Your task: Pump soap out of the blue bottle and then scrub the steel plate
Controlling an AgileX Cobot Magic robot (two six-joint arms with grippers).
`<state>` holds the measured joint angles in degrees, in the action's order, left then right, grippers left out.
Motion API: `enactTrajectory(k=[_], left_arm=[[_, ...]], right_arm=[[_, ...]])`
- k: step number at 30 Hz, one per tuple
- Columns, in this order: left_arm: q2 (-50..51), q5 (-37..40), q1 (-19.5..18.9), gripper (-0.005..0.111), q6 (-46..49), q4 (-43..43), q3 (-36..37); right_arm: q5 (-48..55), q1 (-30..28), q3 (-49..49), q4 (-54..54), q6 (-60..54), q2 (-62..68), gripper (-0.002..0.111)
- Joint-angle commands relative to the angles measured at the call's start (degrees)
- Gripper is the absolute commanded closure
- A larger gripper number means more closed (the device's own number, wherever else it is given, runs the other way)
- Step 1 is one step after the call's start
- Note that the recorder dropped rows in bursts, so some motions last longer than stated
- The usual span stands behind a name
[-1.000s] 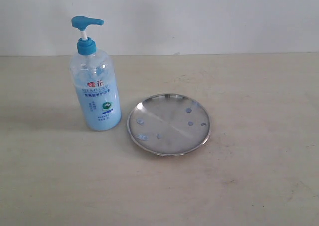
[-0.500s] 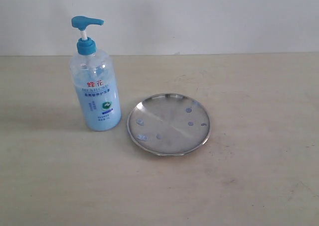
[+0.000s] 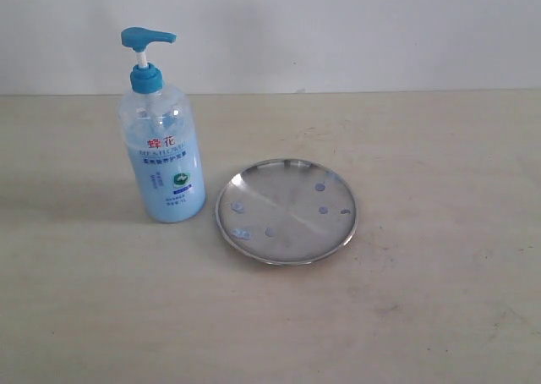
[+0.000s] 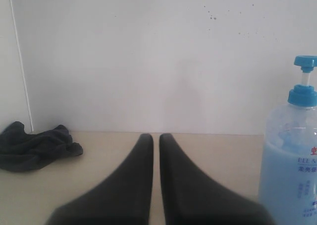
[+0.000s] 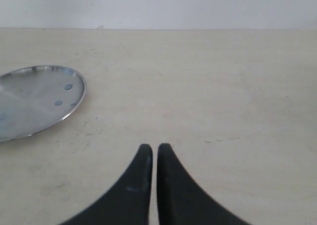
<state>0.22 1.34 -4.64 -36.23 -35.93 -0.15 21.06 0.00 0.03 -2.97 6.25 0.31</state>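
Observation:
The blue bottle (image 3: 162, 147) stands upright on the table, its pump head raised, spout pointing toward the steel plate (image 3: 286, 211) just right of it. Small bluish droplets of soap (image 3: 319, 184) dot the plate. Neither gripper shows in the exterior view. In the left wrist view my left gripper (image 4: 155, 137) is shut and empty, well above the table, with the blue bottle (image 4: 292, 160) off to one side of it. My right gripper (image 5: 154, 147) is shut and empty above bare tabletop, and the steel plate (image 5: 34, 101) lies apart from it.
A crumpled dark cloth (image 4: 32, 145) lies on the table by the white wall (image 4: 158, 56), on the far side of my left gripper from the bottle. The pale tabletop (image 3: 423, 299) extends in front of and right of the plate.

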Motion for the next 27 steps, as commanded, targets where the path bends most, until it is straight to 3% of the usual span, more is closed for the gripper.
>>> enactTrajectory(k=[1,11,15,17,19,21,23,27], left_arm=[[-0.2,-0.4,0.2,0.103,-0.2,0.4,0.2],[-0.2,-0.5,0.2,0.103,-0.2,0.9,0.2],[-0.2,-15.4,0.2,0.103,-2.9,5.8,0.2],[-0.2,-20.3,0.2,0.103,-0.9,18.4,0.2],[-0.2,-21.4,0.2,0.103,6.8,32.3,0.2],[-0.2,-19.6,0.2,0.103,29.8,49.4,0.2],[-0.2,-15.6,0.2,0.103,45.8,58.5,0.2],[-0.2,5.1,0.2,0.103,48.6,61.0,0.2]], right_arm=[[-0.2,-0.1,0.0,-0.5,-0.3,-0.3,0.109],[-0.2,-0.1,0.0,-0.5,-0.3,-0.3,0.109],[-0.2,-0.1,0.0,-0.5,-0.2,-0.3,0.109],[-0.2,-0.1,0.0,-0.5,-0.2,-0.3,0.109],[-0.2,-0.1,0.0,-0.5,-0.2,-0.3,0.109],[-0.2,-0.1,0.0,-0.5,-0.2,-0.3,0.109],[-0.2,-0.1,0.0,-0.5,-0.2,-0.3,0.109],[-0.2,-0.1,0.0,-0.5,-0.2,-0.3,0.109]])
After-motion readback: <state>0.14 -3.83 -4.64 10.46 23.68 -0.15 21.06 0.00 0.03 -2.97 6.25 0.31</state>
